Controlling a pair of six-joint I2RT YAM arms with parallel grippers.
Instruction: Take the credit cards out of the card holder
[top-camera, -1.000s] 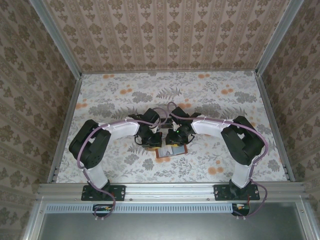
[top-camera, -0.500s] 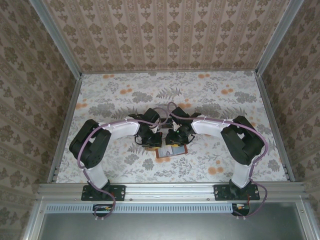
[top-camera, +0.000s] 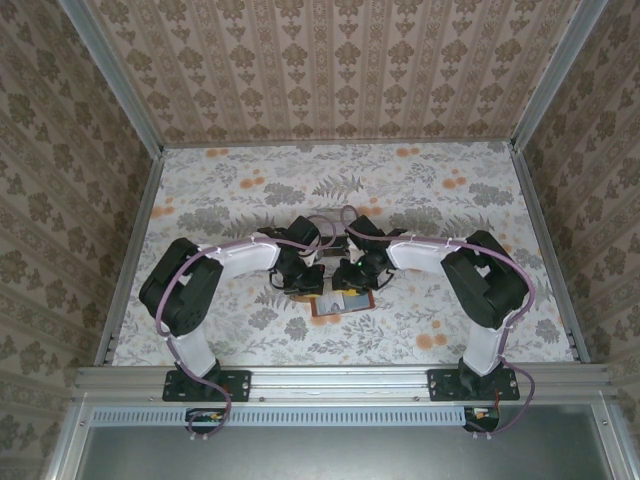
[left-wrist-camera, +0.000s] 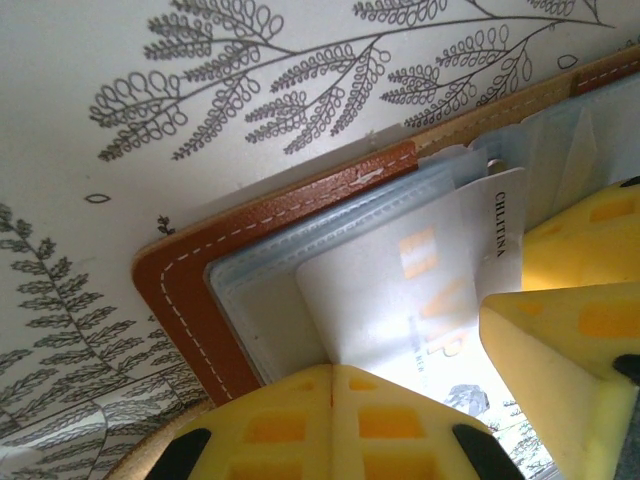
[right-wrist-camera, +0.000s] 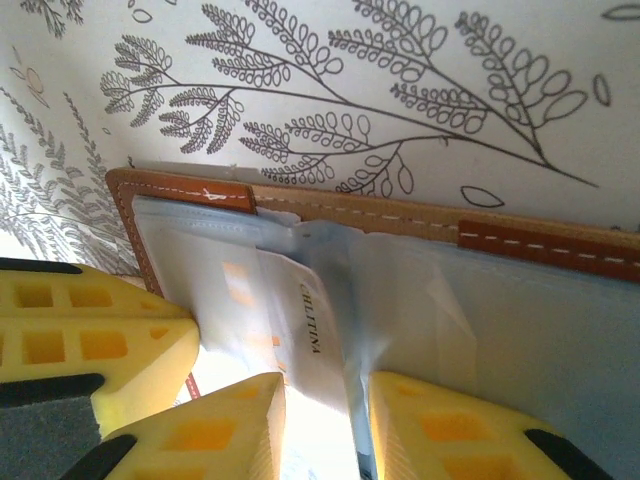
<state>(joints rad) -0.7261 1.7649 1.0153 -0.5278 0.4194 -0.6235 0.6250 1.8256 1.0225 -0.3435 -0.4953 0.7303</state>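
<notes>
At mid-worktop (top-camera: 400, 190), toward the near edge: drawing the credit cards (left-wrist-camera: 400, 290) from the open card holder (top-camera: 343, 303), none out yet.
From above, left arm (top-camera: 235, 262) and right arm (top-camera: 425, 255) folded inward over the holder, covering its far part. From the left wrist, much closer: brown stitched border (left-wrist-camera: 190, 290), clear sleeve (left-wrist-camera: 250, 310), left jaws closed tight with yellow pads (left-wrist-camera: 330, 430) together on the sleeve's edge, seemingly pinning it. From the right wrist: right jaws narrow, astride a white card (right-wrist-camera: 300, 340) poking from its pocket; cannot tell whether gripped. Judged early on: every card left to pull free.
</notes>
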